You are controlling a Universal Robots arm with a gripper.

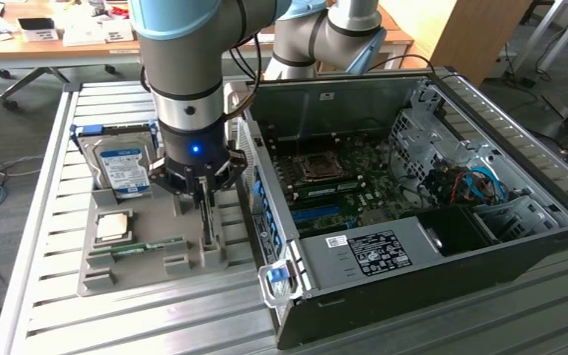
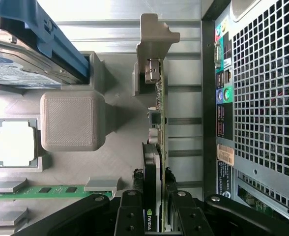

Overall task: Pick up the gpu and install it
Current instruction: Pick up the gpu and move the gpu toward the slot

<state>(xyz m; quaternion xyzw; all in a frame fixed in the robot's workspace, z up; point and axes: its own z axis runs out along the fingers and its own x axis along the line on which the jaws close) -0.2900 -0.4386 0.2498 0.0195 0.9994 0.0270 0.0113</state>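
Observation:
The gpu (image 2: 158,105) stands on edge in a slot of the grey holder tray (image 1: 146,266), its green board and black cooler seen edge-on. In the exterior view it is a thin dark card (image 1: 207,225) directly under the arm. My gripper (image 2: 153,179) reaches straight down over it, one black finger (image 2: 130,211) on each side of the card, pressed against its faces. In the exterior view the gripper (image 1: 203,198) sits low over the tray, beside the open computer case (image 1: 521,222). The gpu still rests in its slot.
The tray also holds a silver hard drive (image 1: 124,166) in a blue frame, a processor (image 1: 115,225) and a green memory stick (image 1: 146,246). The case lies on its side at the exterior view's right with its motherboard (image 1: 333,185) exposed. Its rear port panel (image 2: 223,98) is close beside the gpu.

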